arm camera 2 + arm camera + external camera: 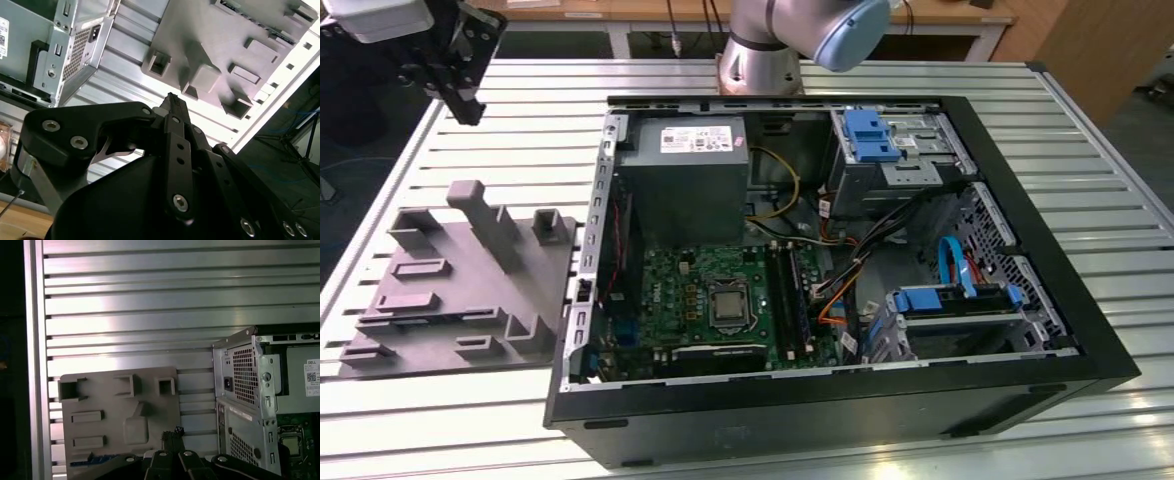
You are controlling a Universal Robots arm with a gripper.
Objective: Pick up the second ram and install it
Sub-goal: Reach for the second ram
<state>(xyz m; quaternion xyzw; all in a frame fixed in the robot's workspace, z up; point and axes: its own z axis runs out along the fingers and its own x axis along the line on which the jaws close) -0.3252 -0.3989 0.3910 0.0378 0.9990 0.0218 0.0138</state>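
My gripper [467, 108] hangs high over the far corner of the table at the exterior view's left, beyond the grey holder tray [440, 290]. Its fingers are shut together with nothing between them, as both wrist views show at the gripper [172, 100] [172, 432]. Below it in the first wrist view lies the holder tray [115, 410]. A slim dark blue strip [82, 460], the second ram as far as I can tell, stands in holders across the tray, partly hidden by the gripper's links. The memory slots [787, 290] sit on the motherboard [707, 290].
The open computer case [841, 400] lies on its side at the exterior view's middle and right, with a power supply [680, 170] and drive cages inside. The arm's base [761, 50] stands behind it. Tall blocks rise from the tray's far end [474, 205].
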